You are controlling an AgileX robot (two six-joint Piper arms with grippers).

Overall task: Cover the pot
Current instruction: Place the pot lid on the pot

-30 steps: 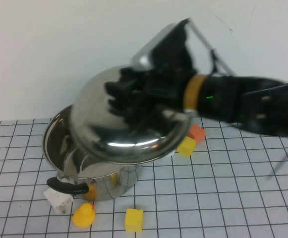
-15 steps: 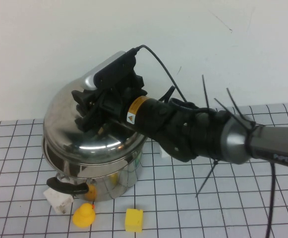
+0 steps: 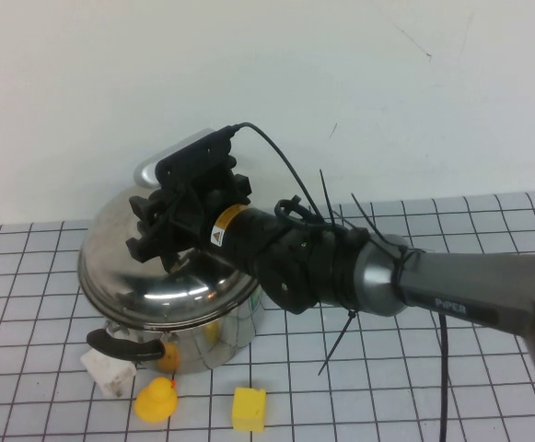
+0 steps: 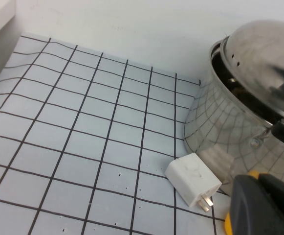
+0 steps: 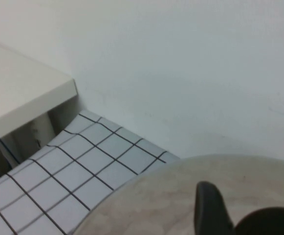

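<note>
Bright even overhead light, white glare streaks on the steel lid [image 3: 170,276], soft shadows, right wrist view blurred

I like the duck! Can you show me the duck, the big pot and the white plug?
duck [image 3: 156,401], high view, its yellow body.
pot [image 3: 235,327], high view, shiny side wall under the lid.
white plug [image 4: 193,178], left wrist view, its flat top face.

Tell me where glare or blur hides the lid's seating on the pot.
High view: sharp; bright highlights streak the lid, and the right end effector atop it blocks its crown. Left wrist view: pot wall mirrors the grid, a rim gap shows on this side. Right wrist view: soft, near lid out of focus. Left end effector not in view.
</note>
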